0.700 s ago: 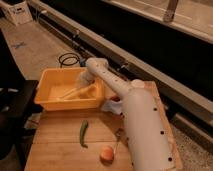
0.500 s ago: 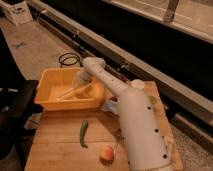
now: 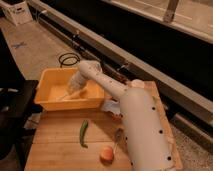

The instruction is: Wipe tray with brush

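Note:
The yellow-orange tray [image 3: 48, 102] stands at the back left of the wooden board. My white arm reaches over its right rim, and the gripper [image 3: 75, 86] is down inside the tray. The thin pale tan brush [image 3: 66, 95] lies slanted on the tray floor, its upper end at the gripper and its lower end toward the tray's front left. The gripper seems to hold the brush's upper end.
The wooden board [image 3: 55, 150] carries a green chili pepper [image 3: 83, 133], a metal spoon [image 3: 117, 137] and an orange-pink round item [image 3: 106, 153] in front of the tray. A black cable coil [image 3: 68, 59] lies on the floor behind. A dark chair [image 3: 12, 107] stands at the left.
The gripper and the brush's upper end have shifted a little to the left and toward the front inside the tray. The other objects have not moved.

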Controlling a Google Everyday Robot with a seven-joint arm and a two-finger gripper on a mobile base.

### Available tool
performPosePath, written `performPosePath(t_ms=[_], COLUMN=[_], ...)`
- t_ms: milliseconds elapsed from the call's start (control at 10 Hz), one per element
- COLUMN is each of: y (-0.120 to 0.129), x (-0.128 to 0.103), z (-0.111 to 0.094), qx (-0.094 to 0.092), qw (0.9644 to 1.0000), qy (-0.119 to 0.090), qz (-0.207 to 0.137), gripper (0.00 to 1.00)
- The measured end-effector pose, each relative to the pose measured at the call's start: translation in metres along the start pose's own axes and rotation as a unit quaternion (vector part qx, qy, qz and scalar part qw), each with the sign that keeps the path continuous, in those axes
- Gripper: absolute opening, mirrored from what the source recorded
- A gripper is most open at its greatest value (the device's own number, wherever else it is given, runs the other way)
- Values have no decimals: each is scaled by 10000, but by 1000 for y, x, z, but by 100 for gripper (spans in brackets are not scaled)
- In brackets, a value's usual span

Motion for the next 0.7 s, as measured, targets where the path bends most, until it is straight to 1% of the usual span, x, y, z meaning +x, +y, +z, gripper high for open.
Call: performPosePath(t_ms=[100, 200, 300, 500, 600, 700], y=[5, 13, 18, 12, 3, -3], x=[0, 8, 22, 46, 58, 65], z=[-2, -8, -15, -19, -19, -19], qx=[-41, -106, -152, -223, -245, -238], qw=[10000, 9998, 9994, 9984, 9977, 9974], qy=[25, 123, 230, 435, 558, 623], qz=[20, 103, 187, 292, 290, 281], gripper=[13, 13, 13, 13, 13, 13])
